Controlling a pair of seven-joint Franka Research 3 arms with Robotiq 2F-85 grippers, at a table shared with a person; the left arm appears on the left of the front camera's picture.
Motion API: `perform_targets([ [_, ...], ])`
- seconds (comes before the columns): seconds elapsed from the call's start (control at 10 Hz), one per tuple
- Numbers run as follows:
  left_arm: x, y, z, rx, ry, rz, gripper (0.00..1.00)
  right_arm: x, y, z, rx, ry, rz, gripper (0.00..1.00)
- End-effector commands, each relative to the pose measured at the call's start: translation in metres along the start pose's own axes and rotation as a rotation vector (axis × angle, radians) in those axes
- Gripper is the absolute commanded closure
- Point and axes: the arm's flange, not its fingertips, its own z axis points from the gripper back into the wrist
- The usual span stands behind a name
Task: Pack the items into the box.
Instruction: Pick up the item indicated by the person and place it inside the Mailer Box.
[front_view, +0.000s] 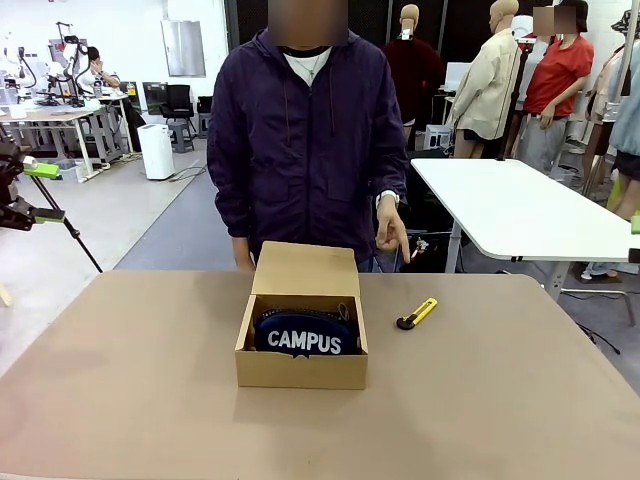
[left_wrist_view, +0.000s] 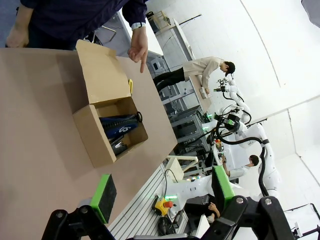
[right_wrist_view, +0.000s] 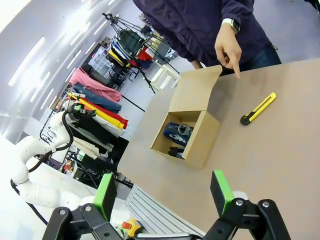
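On table (front_view: 500, 400) just right of box (front_view: 300, 372), with pouch (front_view: 303, 338) inside, notes utility knife (front_view: 417, 314) loose; judges knife pickup next, needing right gripper (right_wrist_view: 162, 194), spread empty like left gripper (left_wrist_view: 163, 192), to pinch its slim body.

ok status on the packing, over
Grippers: left gripper open, right gripper open, both empty. Navy pouch in the open box; utility knife on the table beside it. Watch: person's hand pointing near the knife.
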Motion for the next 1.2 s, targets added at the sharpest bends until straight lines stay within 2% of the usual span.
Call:
perform_targets([
  [0.0, 0.000, -0.003, 0.000, 0.005, 0.007, 0.010, 0.00, 0.003, 0.003, 0.001, 0.014, -0.018, 0.003, 0.00],
  [0.8, 0.000, -0.003, 0.000, 0.005, 0.007, 0.010, 0.00, 0.000, 0.000, 0.000, 0.000, 0.000, 0.000, 0.00],
  [0.9, 0.000, -0.003, 0.000, 0.005, 0.007, 0.010, 0.00, 0.024, 0.013, -0.021, -0.077, 0.115, -0.016, 0.00],
  [1.1, 0.000, -0.003, 0.000, 0.005, 0.007, 0.010, 0.00, 0.083, 0.032, -0.089, -0.200, 0.428, 0.010, 0.00],
])
